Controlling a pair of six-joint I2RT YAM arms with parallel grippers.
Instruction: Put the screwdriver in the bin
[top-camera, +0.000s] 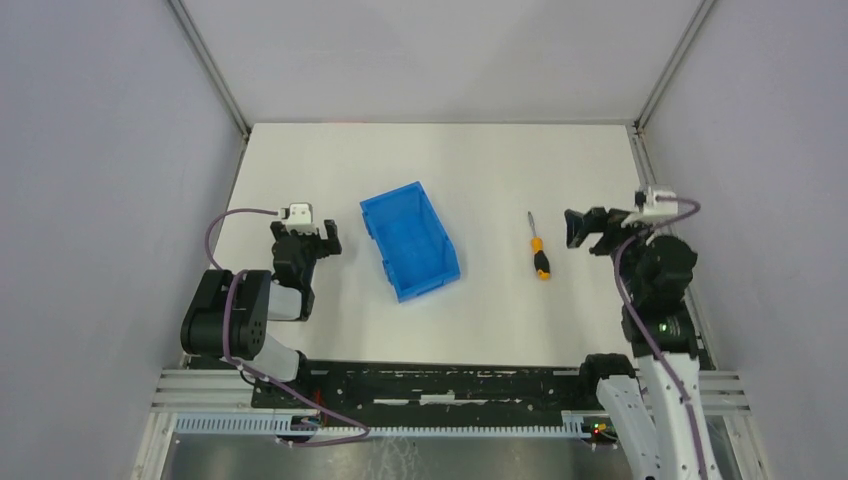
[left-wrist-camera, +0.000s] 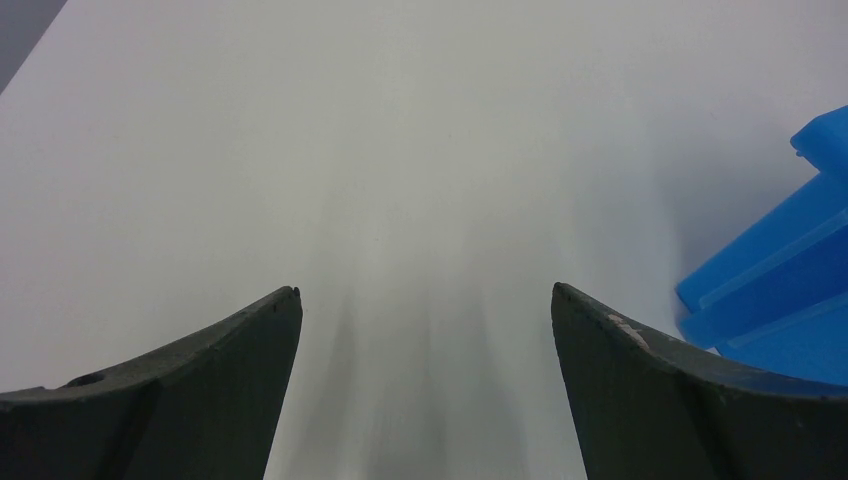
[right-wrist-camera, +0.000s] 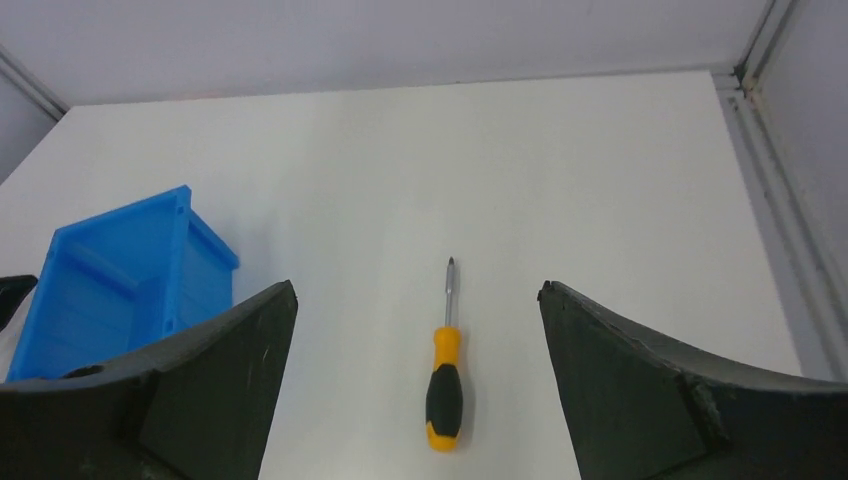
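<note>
The screwdriver (top-camera: 538, 252) lies flat on the white table, right of centre, with its black-and-orange handle toward the near edge and its thin shaft pointing away. The blue bin (top-camera: 410, 240) stands at the table's middle, empty, turned at an angle. My right gripper (top-camera: 586, 229) is open and empty, a little right of the screwdriver and above the table. In the right wrist view the screwdriver (right-wrist-camera: 445, 380) lies between and ahead of the open gripper (right-wrist-camera: 417, 287), with the bin (right-wrist-camera: 110, 290) at left. My left gripper (top-camera: 308, 234) is open and empty left of the bin; the left wrist view shows this gripper (left-wrist-camera: 425, 288) with the bin (left-wrist-camera: 780, 300) at right.
Grey enclosure walls (top-camera: 110, 150) close off the left, right and far sides. Metal frame posts (top-camera: 655, 70) run along the back corners. An aluminium rail (top-camera: 450, 385) with the arm bases runs along the near edge. A cable (top-camera: 235, 215) loops off the left wrist.
</note>
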